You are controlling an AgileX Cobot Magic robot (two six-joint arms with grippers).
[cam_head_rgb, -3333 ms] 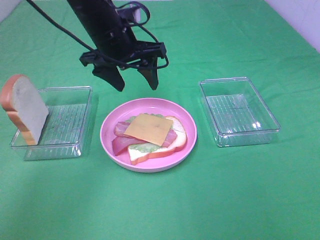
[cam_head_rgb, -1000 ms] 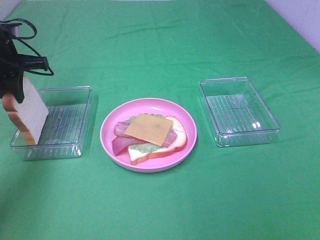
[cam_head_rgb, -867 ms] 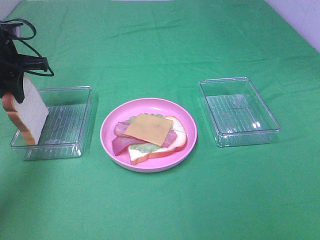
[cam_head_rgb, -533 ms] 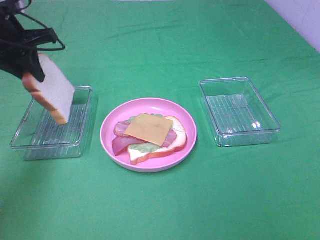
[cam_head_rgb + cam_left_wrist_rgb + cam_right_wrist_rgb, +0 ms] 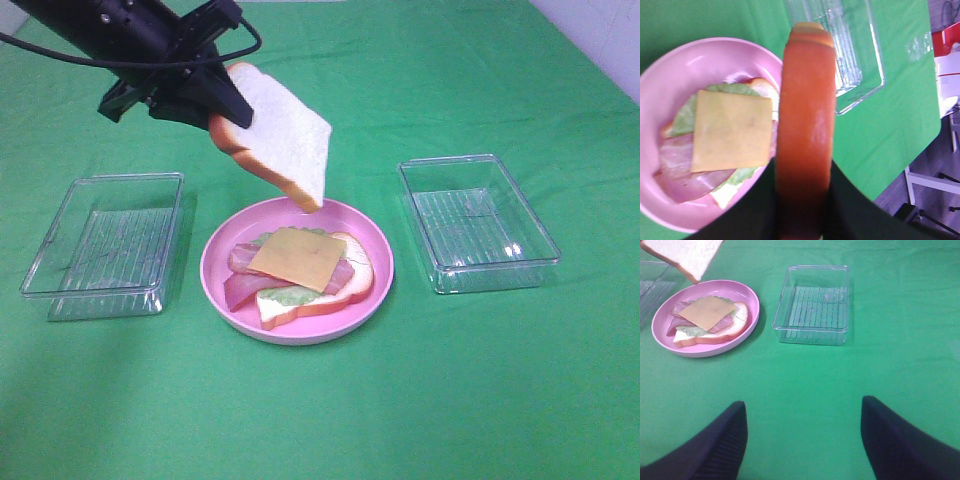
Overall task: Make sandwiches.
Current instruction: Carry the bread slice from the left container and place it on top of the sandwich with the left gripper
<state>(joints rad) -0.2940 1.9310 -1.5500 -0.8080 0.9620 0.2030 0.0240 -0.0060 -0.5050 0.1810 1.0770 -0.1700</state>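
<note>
The left gripper pinches the bread slice, which hangs tilted above the open sandwich; the right gripper is spread.

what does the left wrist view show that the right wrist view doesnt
Only the left wrist view shows the left gripper clamped on the bread slice's crust edge, seen edge-on. Only the right wrist view shows the right gripper, open and holding nothing, above bare green cloth. Both show the pink plate with the open sandwich, cheese square on top, and a clear tray beside it.
</note>
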